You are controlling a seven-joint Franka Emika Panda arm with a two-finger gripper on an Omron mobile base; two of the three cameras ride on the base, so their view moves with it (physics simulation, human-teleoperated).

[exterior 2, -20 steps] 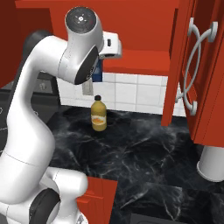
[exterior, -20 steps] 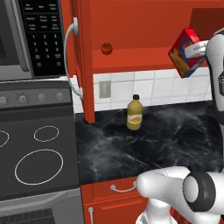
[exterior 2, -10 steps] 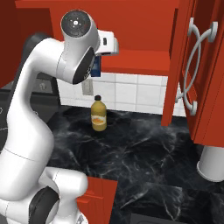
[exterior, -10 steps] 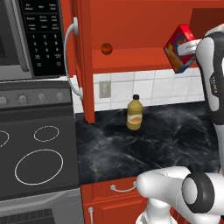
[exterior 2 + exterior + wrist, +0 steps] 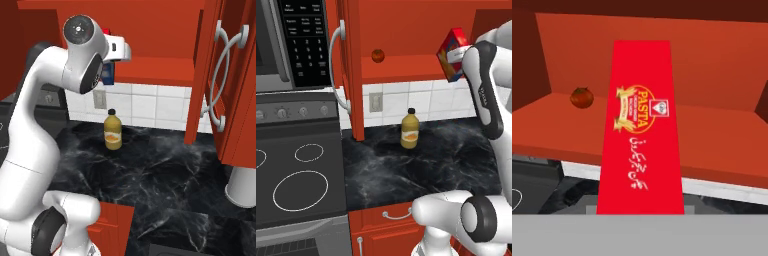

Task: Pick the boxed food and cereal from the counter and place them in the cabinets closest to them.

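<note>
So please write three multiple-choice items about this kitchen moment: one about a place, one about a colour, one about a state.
1. Where is the tomato?
A. on the stovetop
B. on the cabinet shelf
C. on the counter

2. What colour is the pasta box in the hand view?
A. red
B. green
C. white

3. In what state is the cabinet door?
A. shut
B. taken off
C. open

Answers:
1 B, it sits on the red floor of the open cabinet.
2 A, its face is red with a gold emblem.
3 C, it stands swung out and the inside shows.
</note>
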